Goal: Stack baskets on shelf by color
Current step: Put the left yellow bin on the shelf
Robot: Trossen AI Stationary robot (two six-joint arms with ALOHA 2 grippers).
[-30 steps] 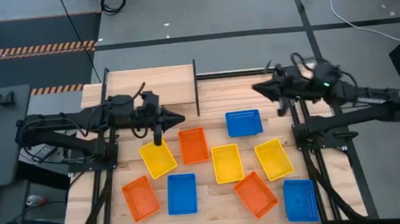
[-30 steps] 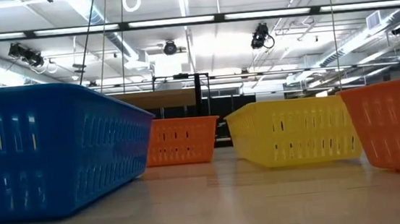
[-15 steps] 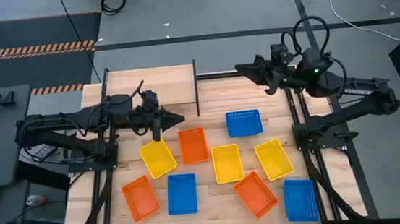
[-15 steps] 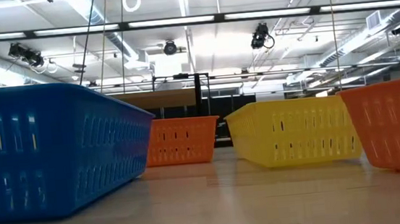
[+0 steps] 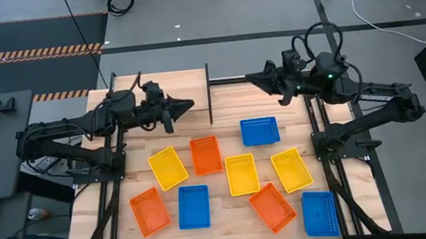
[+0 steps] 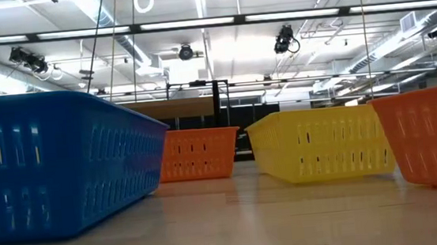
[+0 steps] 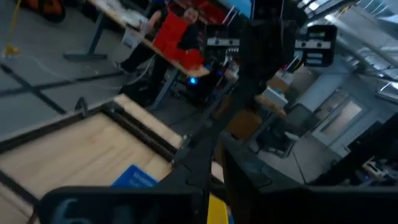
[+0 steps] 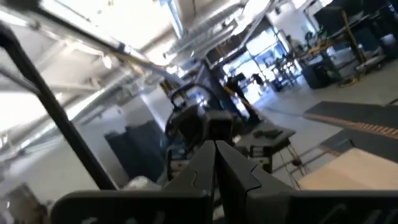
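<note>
Orange, yellow and blue baskets (image 5: pixel 206 155) lay scattered on the counter (image 5: pixel 227 103), none of them on the shelf (image 5: pixel 160 85). Left fingers (image 5: pixel 188 104) hovered above the shelf edge, empty, seemingly a little parted, though I couldn't tell for sure. Right fingers (image 5: pixel 250 76), clenched and empty, hung beyond the nearest blue basket (image 5: pixel 260 131).

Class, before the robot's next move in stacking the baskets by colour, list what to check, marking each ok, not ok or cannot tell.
1. Shelf free of baskets: ok.
2. All nine baskets lying singly on the table, none overlapping: ok.
3. Left pincer carries nothing: ok.
4. Right pincer shut and empty: ok.
5. A pincer positioned over a basket: not ok, both hover at the table's far side.
</note>
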